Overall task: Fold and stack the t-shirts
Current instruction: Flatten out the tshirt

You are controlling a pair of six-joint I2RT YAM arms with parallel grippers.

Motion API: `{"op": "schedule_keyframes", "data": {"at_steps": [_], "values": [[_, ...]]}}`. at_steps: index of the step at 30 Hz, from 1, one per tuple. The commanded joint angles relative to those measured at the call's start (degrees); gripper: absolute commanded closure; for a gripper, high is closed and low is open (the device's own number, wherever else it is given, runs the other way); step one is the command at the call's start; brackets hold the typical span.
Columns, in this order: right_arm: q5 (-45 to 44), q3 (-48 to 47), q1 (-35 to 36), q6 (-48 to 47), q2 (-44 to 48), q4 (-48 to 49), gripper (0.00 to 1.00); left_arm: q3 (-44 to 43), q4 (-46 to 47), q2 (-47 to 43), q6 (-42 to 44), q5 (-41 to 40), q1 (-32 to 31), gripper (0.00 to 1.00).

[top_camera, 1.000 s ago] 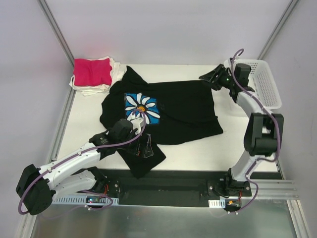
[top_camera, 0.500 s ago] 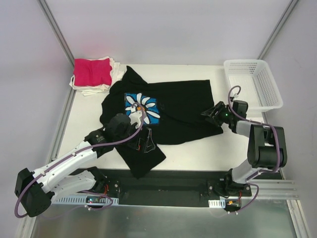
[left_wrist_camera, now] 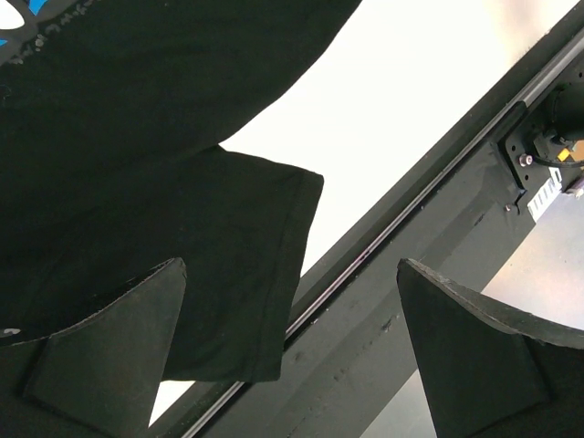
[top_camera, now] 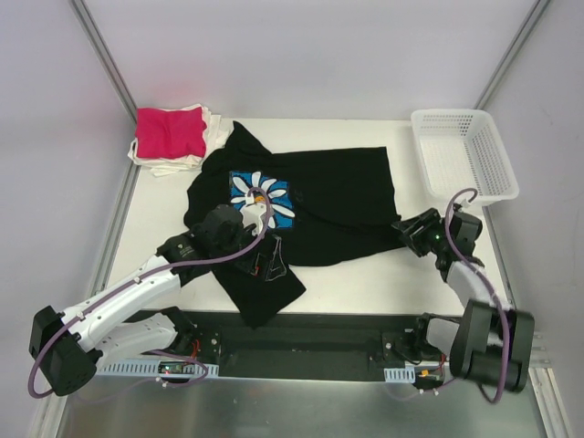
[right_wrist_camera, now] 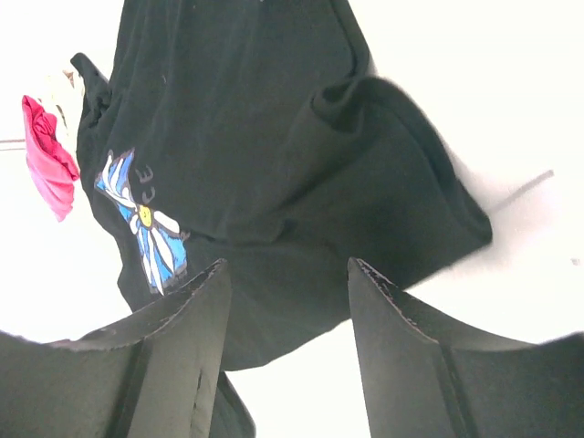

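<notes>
1. Left wrist view: the left gripper (left_wrist_camera: 292, 266) is spread wide with nothing between its fingers. It hovers over a sleeve (left_wrist_camera: 228, 274) of the black shirt (left_wrist_camera: 109, 119).
2. This sleeve lies flat, and its end reaches the near edge of the table (left_wrist_camera: 411, 100), beside the dark rail (left_wrist_camera: 401, 301).
3. Right gripper (right_wrist_camera: 285, 266) is partly open and holds nothing. It hangs low over the black shirt's near right corner, where the cloth is bunched up.
4. Between the two grippers, the black shirt is spread rumpled across the middle of the table. Its blue daisy print (top_camera: 262, 196) faces up on its left side, just beyond the left gripper.
5. Far left corner: a folded pink shirt (top_camera: 169, 132) lies on top of white shirts (top_camera: 214, 128), just beside the black shirt's far left sleeve.
6. Far right corner: a white basket (top_camera: 465, 151) sits apart from the shirts.
</notes>
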State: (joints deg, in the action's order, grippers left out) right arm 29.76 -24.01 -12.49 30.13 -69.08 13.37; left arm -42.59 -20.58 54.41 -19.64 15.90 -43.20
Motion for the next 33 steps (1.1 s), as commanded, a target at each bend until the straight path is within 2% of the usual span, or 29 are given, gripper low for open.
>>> {"op": "schedule_keyframes", "data": {"at_steps": [1,3,7,12,19,26,33], "values": [[-5.2,3.3,-0.6,-3.3,12.5,-10.9,0.44,-2.2,-0.7,1.1,2.2,1.9,-0.7,0.01],[-7.2,4.9,-1.3,-4.4,18.3,-13.5,0.44,-2.1,-0.7,0.7,2.1,2.3,-0.7,0.01],[-7.4,4.5,-3.4,-6.3,21.5,-18.6,0.42,-1.4,-0.7,-1.1,2.0,2.4,-0.7,0.01],[-6.5,3.5,-4.8,-7.5,18.2,-19.5,0.41,-0.7,-0.8,-3.6,1.1,2.2,-0.7,0.01],[-7.3,2.3,-4.9,-8.4,12.5,-15.9,0.42,0.1,-0.7,-5.0,0.2,0.4,-0.7,0.01],[-7.2,2.8,-4.8,-7.4,5.0,-9.1,0.45,-0.7,-0.7,-4.1,0.7,-2.0,-0.7,0.01],[-7.4,3.0,-4.7,-6.3,1.6,-4.8,0.49,-2.1,-0.7,-1.2,1.7,-1.2,-0.7,0.01]]}}
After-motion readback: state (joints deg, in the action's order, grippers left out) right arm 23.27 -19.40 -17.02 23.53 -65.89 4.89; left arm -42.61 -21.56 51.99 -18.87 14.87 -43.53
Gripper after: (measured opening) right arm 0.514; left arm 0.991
